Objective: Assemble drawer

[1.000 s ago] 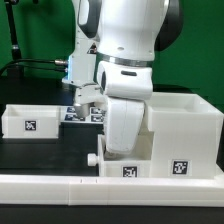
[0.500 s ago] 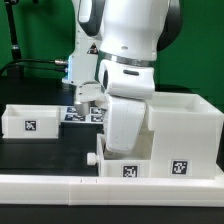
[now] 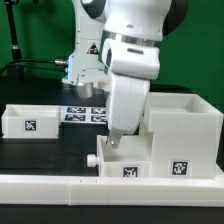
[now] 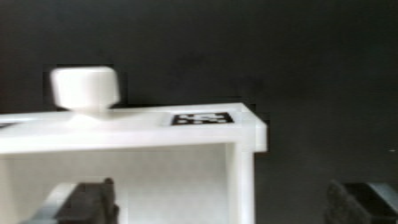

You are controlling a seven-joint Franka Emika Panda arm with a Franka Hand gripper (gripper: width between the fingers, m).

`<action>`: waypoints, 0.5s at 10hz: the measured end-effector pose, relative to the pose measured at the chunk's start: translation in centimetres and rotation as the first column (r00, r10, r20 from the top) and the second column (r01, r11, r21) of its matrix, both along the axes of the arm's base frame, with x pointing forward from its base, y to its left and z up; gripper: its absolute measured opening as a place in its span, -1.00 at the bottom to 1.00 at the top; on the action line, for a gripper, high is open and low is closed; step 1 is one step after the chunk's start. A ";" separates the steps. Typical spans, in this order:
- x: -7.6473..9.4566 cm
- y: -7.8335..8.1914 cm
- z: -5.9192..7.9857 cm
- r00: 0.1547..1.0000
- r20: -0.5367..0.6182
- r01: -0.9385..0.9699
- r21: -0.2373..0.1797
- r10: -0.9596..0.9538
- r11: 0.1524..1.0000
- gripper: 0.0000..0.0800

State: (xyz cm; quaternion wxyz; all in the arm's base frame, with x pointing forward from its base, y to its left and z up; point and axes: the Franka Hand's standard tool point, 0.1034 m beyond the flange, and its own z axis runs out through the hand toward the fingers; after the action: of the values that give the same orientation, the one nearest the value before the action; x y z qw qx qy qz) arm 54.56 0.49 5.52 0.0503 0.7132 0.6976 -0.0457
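Exterior view, step: I judge this to be the retreat from the front tray (image 3: 125, 160). The front tray is already partly in the housing.
Exterior view, parts: the housing (image 3: 185, 125) stands on the desk (image 3: 50, 150). The front tray sits with its end in the housing, on the exterior view's left of it. Its knob (image 3: 92, 158) points away from the housing. The far tray (image 3: 28, 120) lies well apart from the housing on that same side.
Exterior view, end effector: the arm (image 3: 135, 60) hides it, so I cannot read the opening here.
Wrist view, end effector (image 4: 224, 200): spread wide and empty. The fingers (image 4: 86, 203) are blurred; one shows in front of the tray wall, the other out past the tray's corner. I see no contact.
Wrist view, tray: the knob (image 4: 80, 88) and a tag (image 4: 205, 118) on the rim are both clear.
Next move: in my judgement, keep clear of the tray and move off to the left, past its knob, with the fingers empty.
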 end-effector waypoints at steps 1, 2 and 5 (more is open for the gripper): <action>0.1 -0.7 0.7 1.000 -0.005 -0.013 -0.006 0.013 1.000 0.55; 0.1 -1.8 1.1 0.999 -0.015 -0.032 -0.011 0.031 0.999 0.61; -0.1 -4.5 -0.2 0.996 -0.046 -0.073 -0.012 0.073 0.997 0.62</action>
State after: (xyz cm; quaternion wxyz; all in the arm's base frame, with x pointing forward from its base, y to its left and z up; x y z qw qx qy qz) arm 54.51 -4.05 5.34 0.0409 0.6857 0.7239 -0.0649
